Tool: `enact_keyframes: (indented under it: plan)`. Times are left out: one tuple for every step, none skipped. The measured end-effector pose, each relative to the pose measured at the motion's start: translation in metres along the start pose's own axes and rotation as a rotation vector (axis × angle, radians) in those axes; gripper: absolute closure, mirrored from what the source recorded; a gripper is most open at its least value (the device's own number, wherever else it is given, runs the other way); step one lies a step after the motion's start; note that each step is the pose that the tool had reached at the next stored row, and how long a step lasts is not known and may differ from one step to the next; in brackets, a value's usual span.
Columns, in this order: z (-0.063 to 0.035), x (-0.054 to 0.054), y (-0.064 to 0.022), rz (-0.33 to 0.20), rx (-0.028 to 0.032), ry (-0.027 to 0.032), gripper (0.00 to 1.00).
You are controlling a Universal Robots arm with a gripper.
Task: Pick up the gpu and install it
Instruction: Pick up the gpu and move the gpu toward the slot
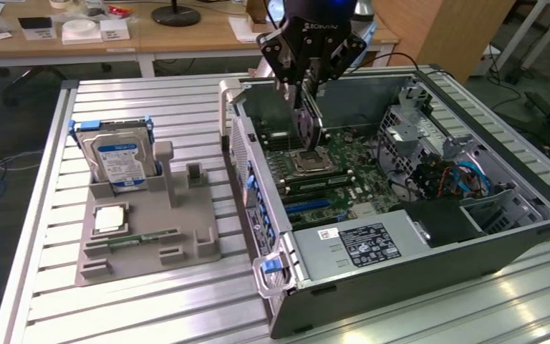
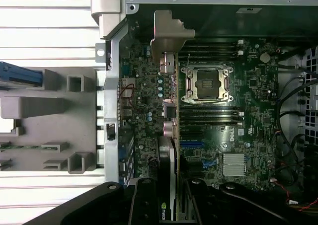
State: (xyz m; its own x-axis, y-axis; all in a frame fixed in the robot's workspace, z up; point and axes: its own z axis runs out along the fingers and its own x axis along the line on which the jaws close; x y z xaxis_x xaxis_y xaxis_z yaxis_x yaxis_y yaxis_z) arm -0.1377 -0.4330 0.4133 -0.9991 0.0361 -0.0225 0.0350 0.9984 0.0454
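The gpu hangs on edge, a thin dark card, over the motherboard inside the open computer case. My gripper is shut on the card's upper edge, above the CPU socket. In the wrist view the gpu appears edge-on between my fingers, and its metal bracket points at the case's rear wall. The card's lower edge stands above the board, apart from it. Blue slots lie on the motherboard beside the card's line.
A grey parts holder stands on the slatted table at the exterior view's left. It carries a silver hard drive with a blue label, a CPU chip and a green RAM stick. Cables and drive bays fill the case's right side.
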Motion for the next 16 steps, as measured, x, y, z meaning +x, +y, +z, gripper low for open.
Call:
enact_keyframes:
  plan:
    - [0.0, -0.001, 0.0001, 0.0, 0.0, 0.0001, 0.74]
    - [0.0001, -0.003, 0.0001, 0.0, 0.0, 0.0, 0.74]
    - [0.0001, -0.004, 0.0002, 0.0, -0.0001, 0.0, 0.74]
    - [0.0001, -0.006, 0.0002, 0.0, 0.0, 0.0, 0.74]
    - [0.0002, -0.007, 0.0002, 0.0, 0.0, 0.0, 0.74]
    - [0.0002, -0.009, 0.0003, 0.0, -0.0001, 0.0, 0.74]
    - [0.0002, -0.01, 0.0003, 0.0, 0.0, 0.0, 0.74]
    - [0.0003, -0.011, 0.0004, 0.0, 0.0, 0.0, 0.74]
    - [0.0003, -0.012, 0.0004, 0.0, 0.0, 0.0, 0.74]
    - [0.0003, -0.013, 0.0005, 0.0, 0.0, 0.0, 0.74]
    - [0.0004, -0.015, 0.0005, 0.0, -0.0001, 0.0, 0.74]
    - [0.0004, -0.016, 0.0006, 0.0, -0.0001, 0.0, 0.74]
    - [0.0004, -0.017, 0.0006, 0.0, 0.0, 0.0, 0.74]
    - [0.0004, -0.018, 0.0006, 0.0, 0.0, 0.0, 0.74]
    - [0.0004, -0.019, 0.0007, 0.0, 0.0001, 0.0001, 0.74]
    - [0.0005, -0.02, 0.0007, 0.0, 0.0, 0.0, 0.74]
